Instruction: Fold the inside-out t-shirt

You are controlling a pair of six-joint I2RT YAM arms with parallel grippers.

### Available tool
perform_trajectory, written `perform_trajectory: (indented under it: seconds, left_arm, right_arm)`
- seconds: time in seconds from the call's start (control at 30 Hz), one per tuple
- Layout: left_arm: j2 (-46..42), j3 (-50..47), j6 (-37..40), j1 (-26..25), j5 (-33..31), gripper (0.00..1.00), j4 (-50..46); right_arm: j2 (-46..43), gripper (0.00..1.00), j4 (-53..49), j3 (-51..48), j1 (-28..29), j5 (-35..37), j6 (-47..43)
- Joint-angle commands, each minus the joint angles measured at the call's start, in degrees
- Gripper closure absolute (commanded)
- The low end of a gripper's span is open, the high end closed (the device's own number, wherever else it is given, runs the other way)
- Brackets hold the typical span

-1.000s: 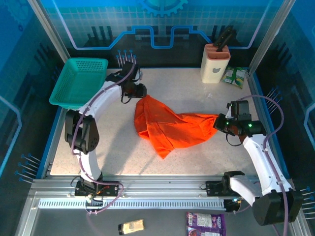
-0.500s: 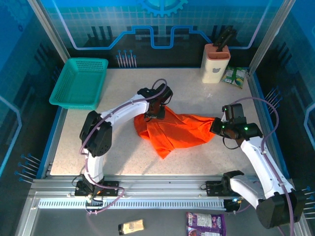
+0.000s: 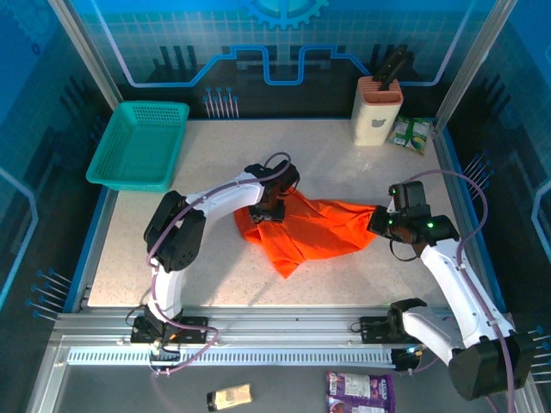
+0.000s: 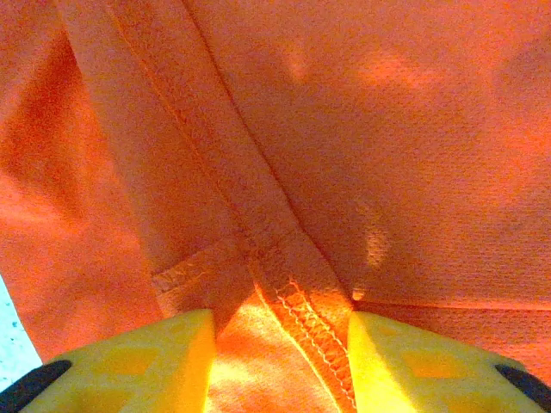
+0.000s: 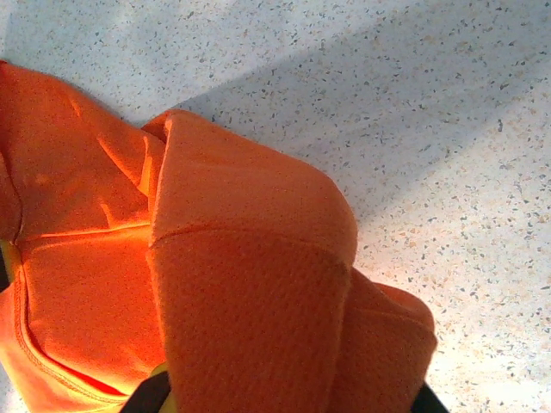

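Note:
The orange t-shirt lies crumpled in the middle of the table, its right end drawn out to a point. My left gripper is pressed down on the shirt's upper left part. In the left wrist view its yellow fingers stand apart, and a stitched hem of the t-shirt runs loosely through the gap. My right gripper is shut on the shirt's right end. In the right wrist view the t-shirt drapes over the jaws and hides them.
A teal mesh basket stands at the back left corner. A knife block and a green packet stand at the back right. Bare tabletop lies right of the shirt.
My left gripper has swung from near the basket to the shirt's upper left and come down on it, its jaws widening. The shirt's raised left peak has sunk. The right gripper barely moved.

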Motion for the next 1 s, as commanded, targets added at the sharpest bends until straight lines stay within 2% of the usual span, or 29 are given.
perform_trajectory:
  seconds: [0.0,0.2,0.4,0.47,0.57,0.73,0.87,0.97]
  left_arm:
    - [1.01,0.15,-1.11,-0.81,1.77,0.53,0.57]
    - [2.88,1.36,-0.60,-1.18,1.15,0.48,-0.26]
    - [5.07,2.82,0.24,-1.14,0.62,0.48,-0.48]
    - [5.10,3.02,0.60,-1.18,-0.06,0.56,-0.31]
    - [4.54,3.87,2.05,-1.09,-2.21,0.76,-0.09]
    - [0.62,8.91,7.14,0.62,-6.82,0.95,-0.48]
    - [-4.55,14.64,11.92,3.86,-6.26,1.00,-0.22]
    - [-8.53,17.40,14.75,6.73,-2.06,1.00,0.13]
  right_arm:
    - [0.21,1.00,0.35,0.25,1.06,0.87,0.46]
    - [0.40,1.00,0.43,0.25,1.12,1.01,0.31]
    - [0.56,1.00,0.55,0.35,1.31,0.96,0.19]
    - [0.48,1.00,0.55,0.41,1.33,1.08,0.19]
    - [0.48,1.00,0.46,0.90,1.35,1.30,0.19]
    - [-0.60,1.00,-1.08,4.52,1.37,2.34,0.05]
    - [-2.56,1.00,-2.83,8.15,1.36,4.17,-0.30]
    - [-3.77,1.00,-4.23,10.16,1.36,5.21,-0.42]
